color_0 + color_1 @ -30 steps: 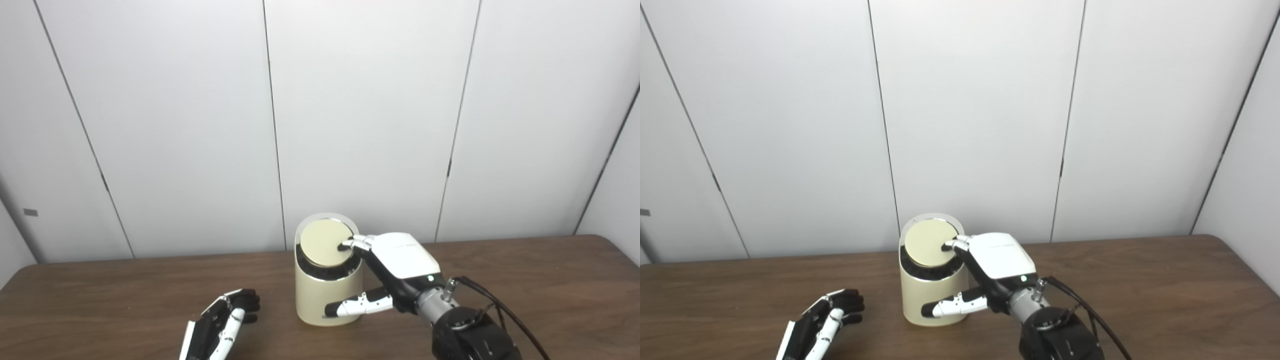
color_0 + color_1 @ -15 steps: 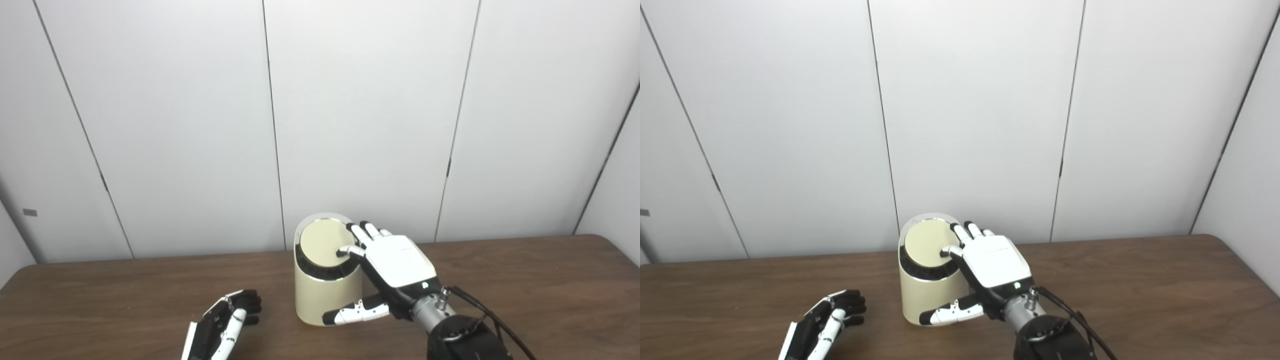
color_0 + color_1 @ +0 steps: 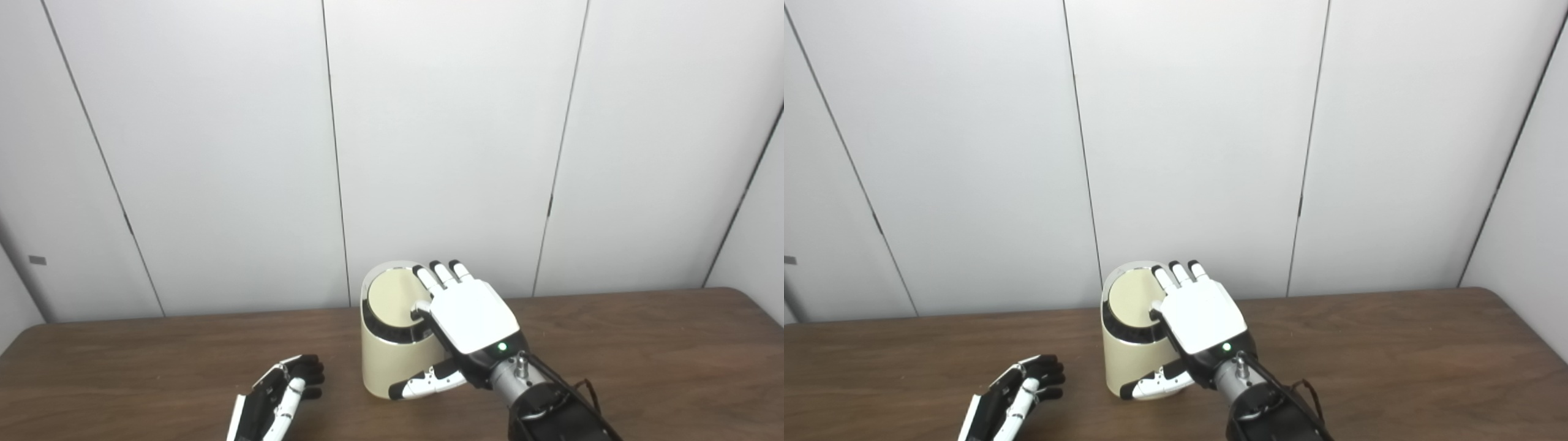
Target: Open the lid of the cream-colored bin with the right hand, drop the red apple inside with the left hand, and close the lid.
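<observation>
Lid (image 3: 392, 300) of the cream bin (image 3: 395, 367) lying down in its dark ring, tilted toward the camera, at the middle of the table (image 3: 612, 343). No red apple to see anywhere: maybe inside already, maybe hidden, impossible to say.

Right hand (image 3: 471, 315) spread over the right part of the lid, holding nothing, fingers straight and apart, with one finger (image 3: 421, 308) bent down onto the cream disc. Thumb (image 3: 425, 383) low, just beside the front wall of the bin. Left hand (image 3: 282, 392) held above the table, near the bin on its left but apart from it, fingers half curled. Only loose, not closed; no red between them.

Probably a press on the lid as the step in hand, though hard to judge whether for opening or for closing.

To do it well:
- Press with the bent fingertip only, and keep the other fingers off the rim.
- Push along the tilt of the lid, not sideways, since such a bin looks light and likely to slide or tip backward.
- Keep the thumb against the front wall as a support.
- Release slowly, then look at the lid before moving away.
- Leave the left hand apart from the bin meanwhile
</observation>
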`<control>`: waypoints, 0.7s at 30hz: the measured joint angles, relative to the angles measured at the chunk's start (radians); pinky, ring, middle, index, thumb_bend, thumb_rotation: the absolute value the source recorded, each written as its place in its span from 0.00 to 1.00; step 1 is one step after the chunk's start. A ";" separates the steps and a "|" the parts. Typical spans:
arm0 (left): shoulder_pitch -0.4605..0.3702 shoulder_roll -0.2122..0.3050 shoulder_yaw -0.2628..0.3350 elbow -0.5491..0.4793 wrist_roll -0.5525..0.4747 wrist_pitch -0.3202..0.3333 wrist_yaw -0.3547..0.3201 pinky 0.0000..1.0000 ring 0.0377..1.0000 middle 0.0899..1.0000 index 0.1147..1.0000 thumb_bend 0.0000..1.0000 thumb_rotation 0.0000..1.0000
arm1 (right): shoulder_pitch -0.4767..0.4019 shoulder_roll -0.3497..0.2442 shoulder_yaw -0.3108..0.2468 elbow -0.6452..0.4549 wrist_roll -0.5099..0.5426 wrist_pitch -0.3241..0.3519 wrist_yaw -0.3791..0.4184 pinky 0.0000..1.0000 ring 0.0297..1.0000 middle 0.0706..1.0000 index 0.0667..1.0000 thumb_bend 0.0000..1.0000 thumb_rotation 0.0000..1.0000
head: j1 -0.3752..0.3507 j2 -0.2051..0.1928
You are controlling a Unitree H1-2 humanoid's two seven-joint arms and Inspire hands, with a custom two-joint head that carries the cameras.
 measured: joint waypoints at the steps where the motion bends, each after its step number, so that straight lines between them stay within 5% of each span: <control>1: 0.000 -0.001 0.000 0.000 0.000 0.000 0.000 0.64 0.67 0.65 0.61 0.38 0.53 | 0.000 0.001 -0.001 0.000 -0.004 -0.002 0.002 1.00 1.00 1.00 0.66 0.92 0.90 | 0.005 0.003; 21: 0.010 -0.003 -0.007 -0.012 -0.001 0.023 -0.001 0.66 0.68 0.64 0.61 0.38 0.53 | 0.018 0.016 -0.012 0.032 0.001 -0.010 -0.042 1.00 1.00 1.00 0.72 0.92 0.89 | 0.017 0.012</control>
